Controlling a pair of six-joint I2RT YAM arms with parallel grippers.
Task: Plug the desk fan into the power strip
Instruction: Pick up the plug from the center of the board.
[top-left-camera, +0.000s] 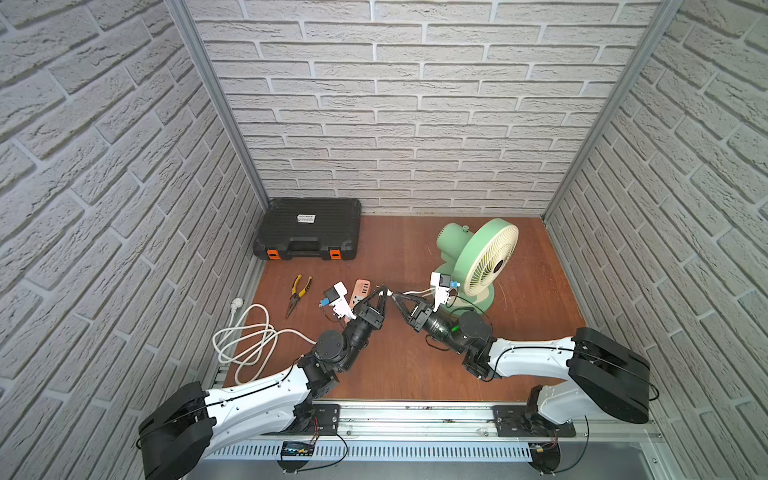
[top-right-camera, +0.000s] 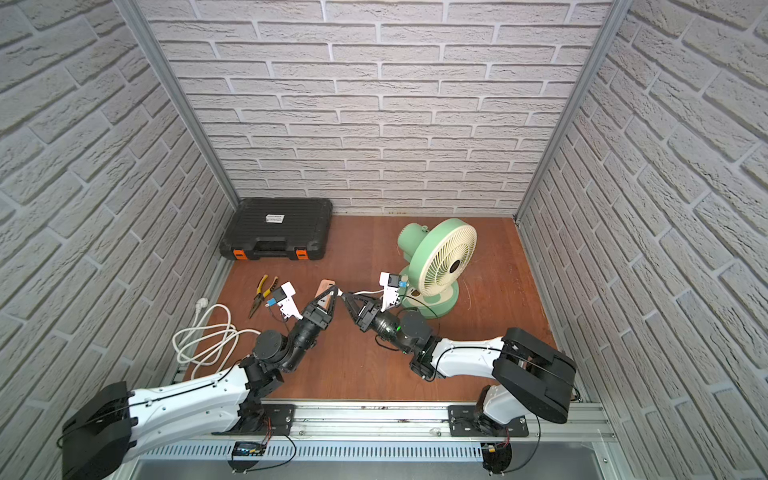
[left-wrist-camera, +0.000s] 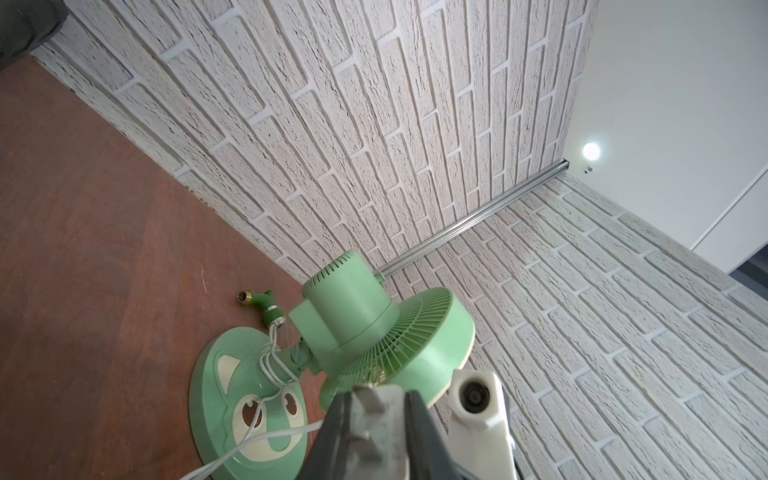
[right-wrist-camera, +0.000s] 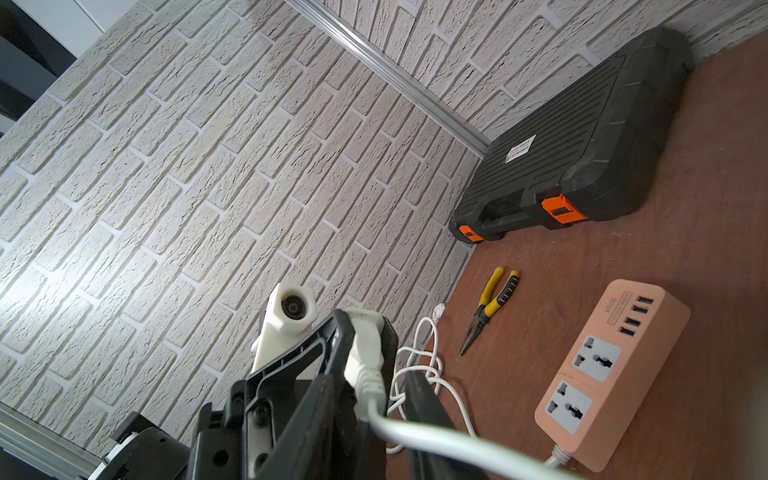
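Note:
The mint-green desk fan (top-left-camera: 486, 257) (top-right-camera: 444, 257) (left-wrist-camera: 365, 324) stands upright at the back right. Its thin white cord (left-wrist-camera: 257, 440) runs from the base to a small white plug (left-wrist-camera: 382, 419) (right-wrist-camera: 365, 340). My left gripper (top-left-camera: 384, 292) (left-wrist-camera: 380, 399) is shut on that plug, prongs pointing away from the wrist, well above the floor. My right gripper (top-left-camera: 393, 294) (right-wrist-camera: 370, 386) meets it tip to tip. Its fingers straddle the plug's cord end, and a gap shows on one side. The peach power strip (top-left-camera: 360, 287) (top-right-camera: 326, 286) (right-wrist-camera: 611, 365) lies flat just behind the left gripper, sockets up.
A black toolcase (top-left-camera: 309, 232) sits in the back left corner. Yellow-handled pliers (top-left-camera: 299, 293) lie left of the strip. The strip's thick white cable (top-left-camera: 249, 340) is coiled at the front left. A small green fitting (left-wrist-camera: 266, 305) lies behind the fan base. Brick walls close three sides.

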